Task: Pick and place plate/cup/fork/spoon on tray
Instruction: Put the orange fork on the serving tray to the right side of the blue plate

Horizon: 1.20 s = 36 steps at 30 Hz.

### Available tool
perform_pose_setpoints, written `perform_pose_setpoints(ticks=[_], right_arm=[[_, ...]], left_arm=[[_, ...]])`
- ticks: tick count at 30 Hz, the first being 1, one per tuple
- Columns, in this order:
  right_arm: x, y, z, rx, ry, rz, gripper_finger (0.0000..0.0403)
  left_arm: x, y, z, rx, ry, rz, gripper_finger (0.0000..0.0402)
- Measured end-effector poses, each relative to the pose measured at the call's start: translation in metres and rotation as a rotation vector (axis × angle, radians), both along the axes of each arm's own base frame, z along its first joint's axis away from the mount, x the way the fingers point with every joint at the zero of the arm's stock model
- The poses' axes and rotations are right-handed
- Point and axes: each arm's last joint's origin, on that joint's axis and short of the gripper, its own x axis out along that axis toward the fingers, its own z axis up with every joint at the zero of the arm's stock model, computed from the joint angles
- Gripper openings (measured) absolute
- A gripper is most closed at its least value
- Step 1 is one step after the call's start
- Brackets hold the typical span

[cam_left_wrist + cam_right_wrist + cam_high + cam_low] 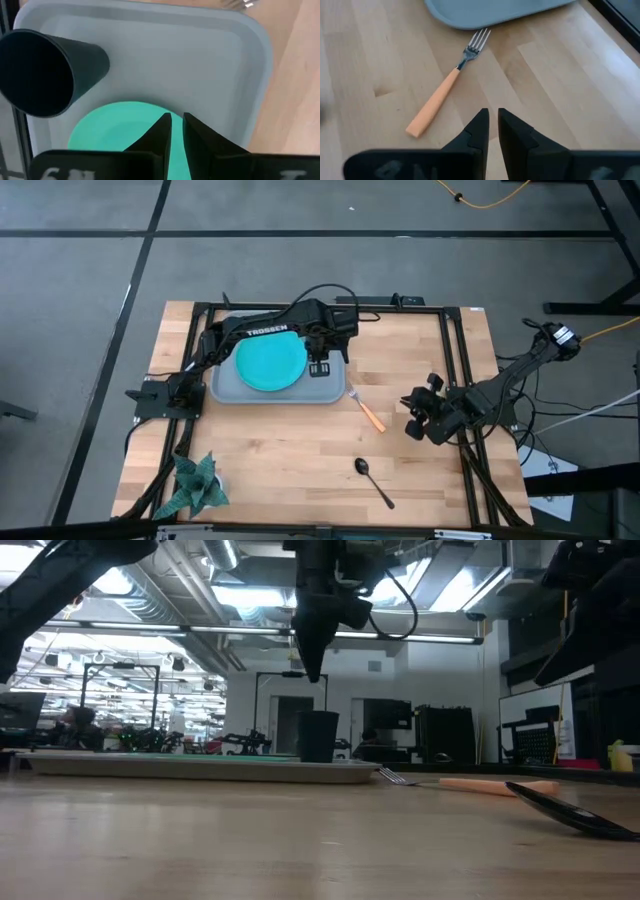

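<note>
Right, the left gripper hangs above the tray, its fingers drawn together on nothing, just over the plate's edge. The plate lies flat in the tray, and the cup stands upright in the tray beside it, apart from the plate. Over on the bare surface, the fork lies just off the tray's corner, tines toward the tray. The right gripper hovers near the fork's handle, fingers close together, holding nothing. The spoon rests well apart, nearer the surface's front edge.
</note>
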Motion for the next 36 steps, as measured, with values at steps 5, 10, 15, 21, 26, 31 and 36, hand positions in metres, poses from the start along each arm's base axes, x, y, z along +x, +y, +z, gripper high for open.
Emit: perform_pose_setpoints(ticks=[5,10,15,21,26,31,36], right_arm=[[0.003,0.002,0.001,0.046,-0.027,0.005,0.0046],[0.006,0.005,0.003,0.078,-0.064,0.010,0.0046],[0.006,0.005,0.003,0.077,-0.063,0.010,0.0046],[0.007,0.005,0.003,0.089,-0.069,0.006,0.0046],[0.007,0.006,0.003,0.119,-0.079,-0.017,0.0046],[0.007,0.006,0.003,0.124,-0.081,-0.023,0.0046],[0.007,0.006,0.003,0.131,-0.079,-0.020,0.0046]], left_arm=[[-0.006,-0.006,-0.010,0.000,0.097,0.008,0.0041],[-0.011,-0.015,-0.010,0.184,0.214,-0.011,0.0041],[-0.024,-0.032,0.022,0.144,0.145,-0.178,0.0041],[-0.064,-0.044,0.085,0.025,-0.071,-0.185,0.0041],[-0.107,-0.057,0.134,0.023,-0.237,-0.100,0.0041],[-0.138,-0.073,0.155,0.109,-0.312,-0.031,0.0041],[-0.158,-0.085,0.127,0.115,-0.346,-0.060,0.0041]])
